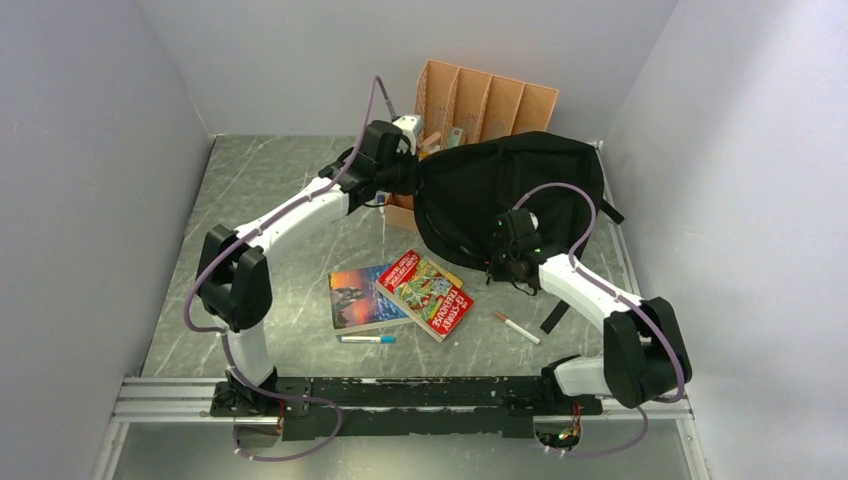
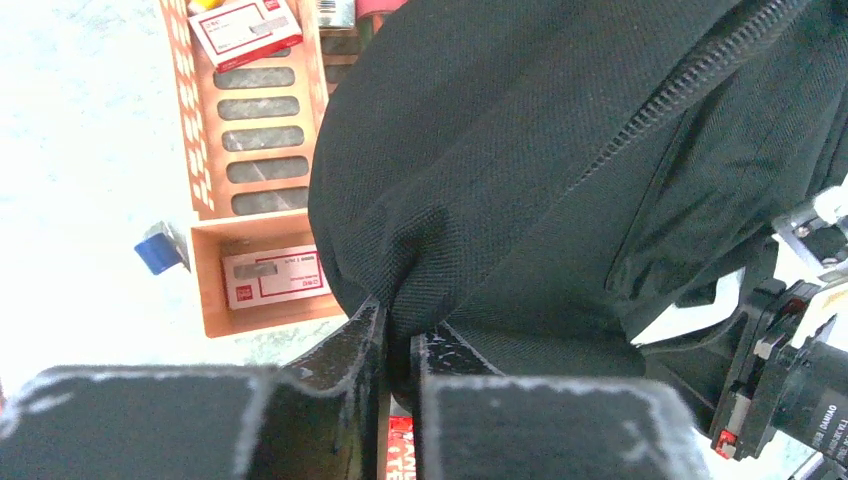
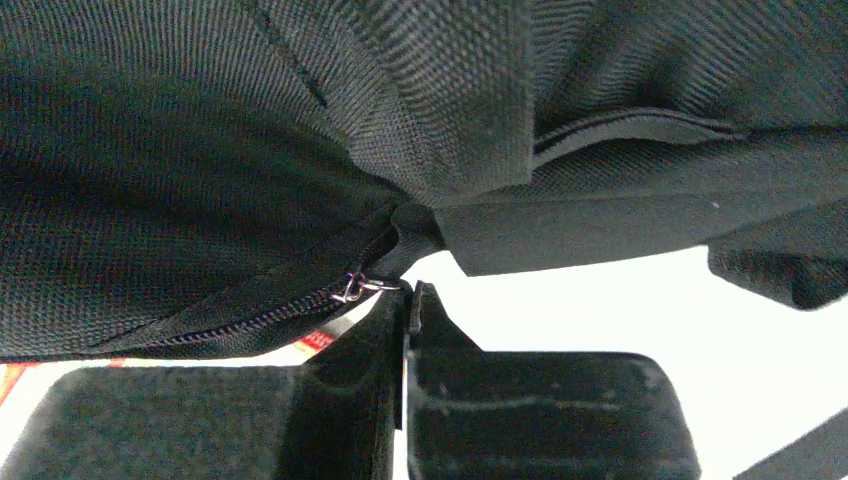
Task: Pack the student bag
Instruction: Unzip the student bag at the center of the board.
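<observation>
The student bag point(image 1: 510, 185) is a big black fabric backpack lying at the back right of the table. My left gripper point(image 1: 418, 178) is at its left edge; in the left wrist view it point(image 2: 400, 325) is shut on a pinched fold of the bag's fabric point(image 2: 520, 160). My right gripper point(image 1: 500, 257) is at the bag's near edge; in the right wrist view it point(image 3: 410, 298) is shut on the zipper pull point(image 3: 362, 286) at the end of the closed zipper, with the bag point(image 3: 250, 130) filling the view above.
Two colourful books point(image 1: 365, 297) point(image 1: 428, 292) lie in front of the bag. A blue pen point(image 1: 366, 339) and a white pen point(image 1: 517, 327) lie nearer the arms. An orange slotted organizer point(image 1: 480, 100) stands behind the bag; it point(image 2: 255, 150) holds small red-and-white boxes point(image 2: 275, 275).
</observation>
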